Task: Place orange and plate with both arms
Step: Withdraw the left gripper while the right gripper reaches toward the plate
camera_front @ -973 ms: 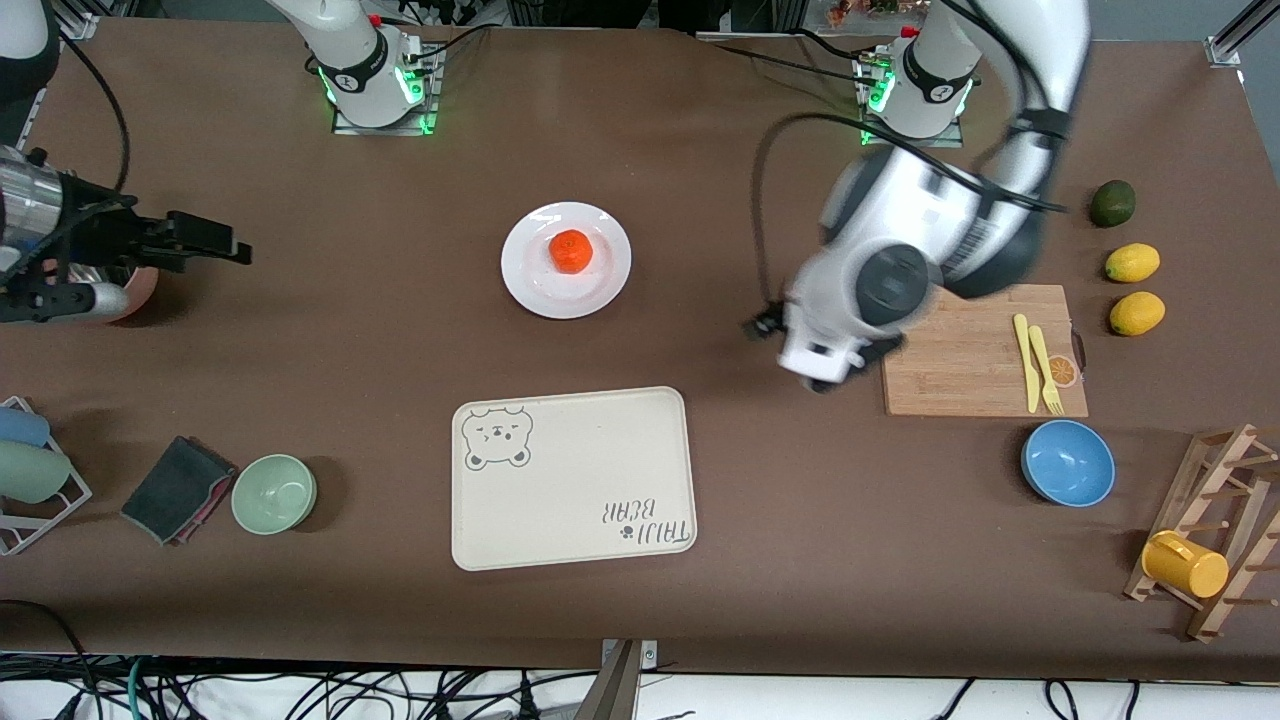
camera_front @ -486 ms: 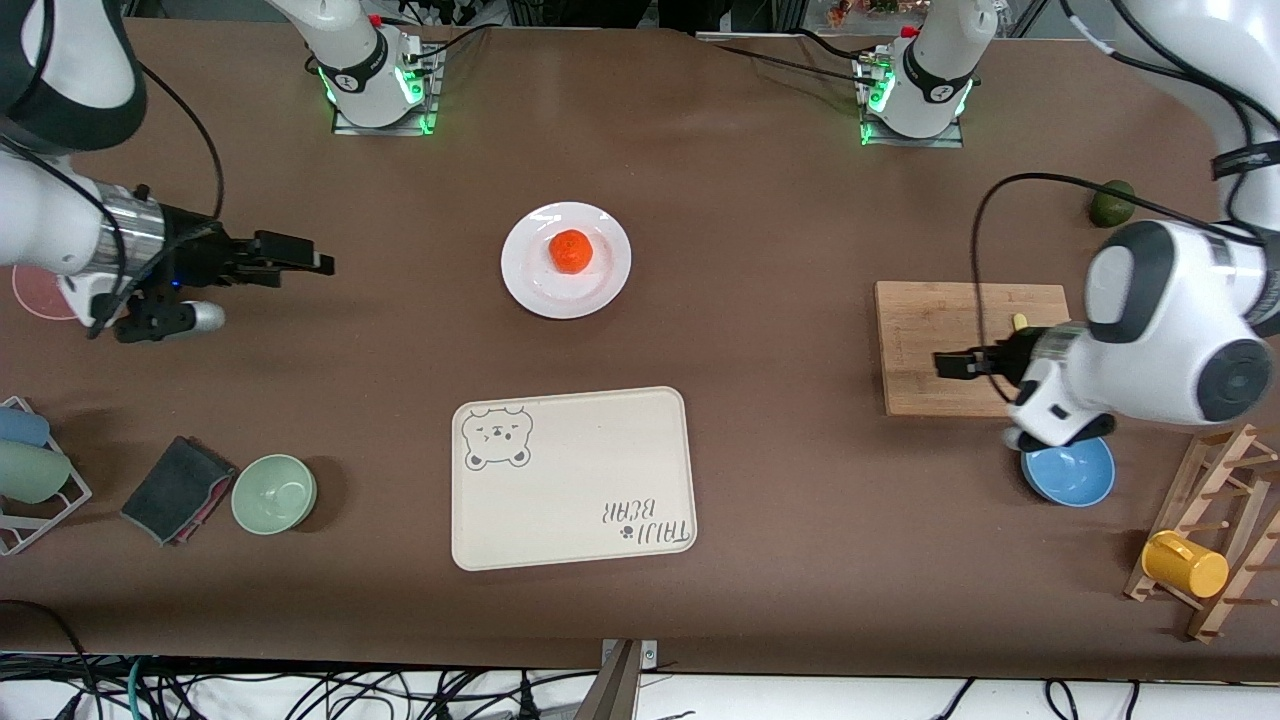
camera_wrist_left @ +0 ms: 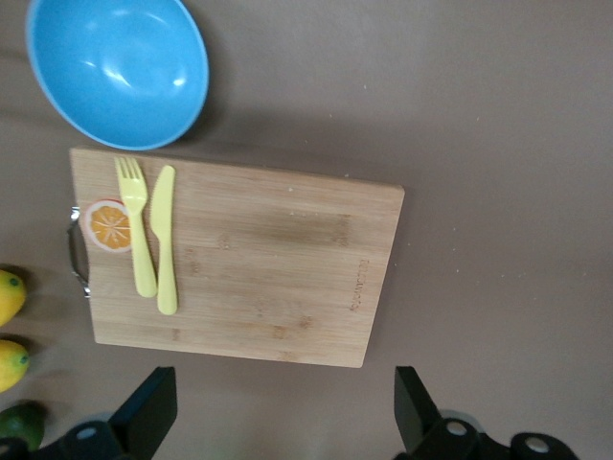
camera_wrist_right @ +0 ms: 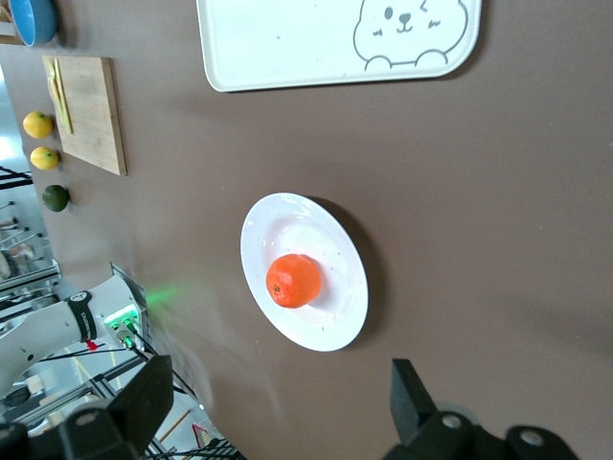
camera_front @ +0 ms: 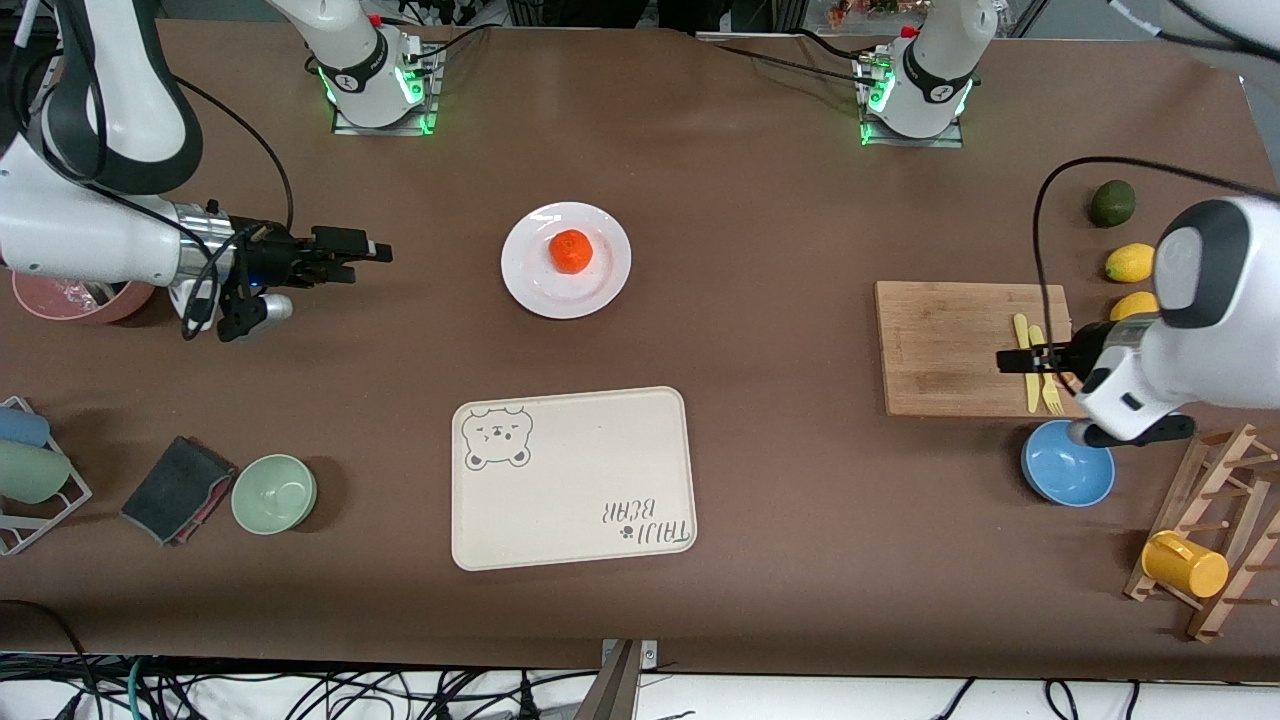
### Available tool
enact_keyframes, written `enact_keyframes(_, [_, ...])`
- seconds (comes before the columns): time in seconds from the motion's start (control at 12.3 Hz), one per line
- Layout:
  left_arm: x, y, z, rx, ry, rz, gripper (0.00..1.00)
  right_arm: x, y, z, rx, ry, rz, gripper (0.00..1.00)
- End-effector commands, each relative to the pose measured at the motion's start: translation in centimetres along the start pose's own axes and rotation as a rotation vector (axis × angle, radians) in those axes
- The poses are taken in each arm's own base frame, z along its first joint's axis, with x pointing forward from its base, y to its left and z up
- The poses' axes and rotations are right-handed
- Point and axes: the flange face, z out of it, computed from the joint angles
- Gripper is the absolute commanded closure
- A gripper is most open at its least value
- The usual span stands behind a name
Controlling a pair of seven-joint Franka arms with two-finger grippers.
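Jaws apart on both: right gripper (camera_front: 372, 250) at frame left, left gripper (camera_front: 1010, 361) over cutting board (camera_front: 940, 345); orange (camera_front: 571, 250) on plate (camera_front: 600, 290), upper centre; approach step, next a reach to plate.

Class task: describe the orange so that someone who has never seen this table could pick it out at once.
Find the cream bear-print tray at the table's middle. Farther from the front camera sits a round white plate. The orange lies on it: small, round, bright orange-red, the only fruit on a plate.

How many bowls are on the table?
2 clearly: a green bowl beside the dark cloth, and a blue bowl by the cutting board. A pink dish is partly hidden.
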Motion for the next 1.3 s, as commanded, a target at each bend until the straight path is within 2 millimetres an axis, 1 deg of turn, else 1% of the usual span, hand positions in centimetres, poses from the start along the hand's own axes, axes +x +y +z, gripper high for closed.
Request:
enact_keyframes(0.0, [-3.2,-1.3,-5.3,0.011,0.173,0.013,0.0,-2.4,2.3,2.7,0.091,0.035,-0.04,0.0])
enact_keyframes(0.08, [-6.1,-0.6,-7.1,-0.015,0.22,0.026,0.0,-3.0,3.6,3.9,0.125,0.048,-0.046,0.0])
enact_keyframes(0.16, [-9.1,1.9,-8.0,-0.013,0.271,0.072,0.0,-3.5,4.4,5.0,0.14,0.051,-0.06,0.0])
enact_keyframes(0.24, [-11.9,2.3,-10.2,-0.019,0.331,0.087,0.0,-3.8,5.1,5.9,0.153,0.053,-0.071,0.0])
enact_keyframes(0.41, [-12.1,2.1,-9.9,-0.026,0.322,0.076,0.0,-4.5,6.7,8.1,0.191,0.065,-0.078,0.0])
enact_keyframes(0.57, [-12.8,1.1,-10.2,-0.02,0.272,0.068,0.0,-5.3,8.5,10.7,0.239,0.091,-0.084,0.0])
enact_keyframes(0.73, [-13.4,0.9,-9.6,0.008,0.204,0.146,0.0,-5.8,10.1,13.1,0.284,0.106,-0.106,0.0])
enact_keyframes(0.81, [-13.2,0.2,-9.7,0.009,0.202,0.164,0.0,-5.9,10.7,13.9,0.289,0.11,-0.105,0.0])
enact_keyframes(0.89, [-13.3,0.2,-10.0,0.019,0.202,0.196,0.0,-6.0,11.1,14.6,0.285,0.12,-0.105,0.0])
enact_keyframes(1.05, [-13.0,-0.2,-9.8,0.046,0.197,0.22,0.0,-6.1,11.7,16.9,0.305,0.129,-0.111,0.0])
enact_keyframes(1.22, [-12.8,-0.3,-9.7,0.06,0.196,0.235,0.0,-6.2,12.4,18.5,0.331,0.146,-0.111,0.0])
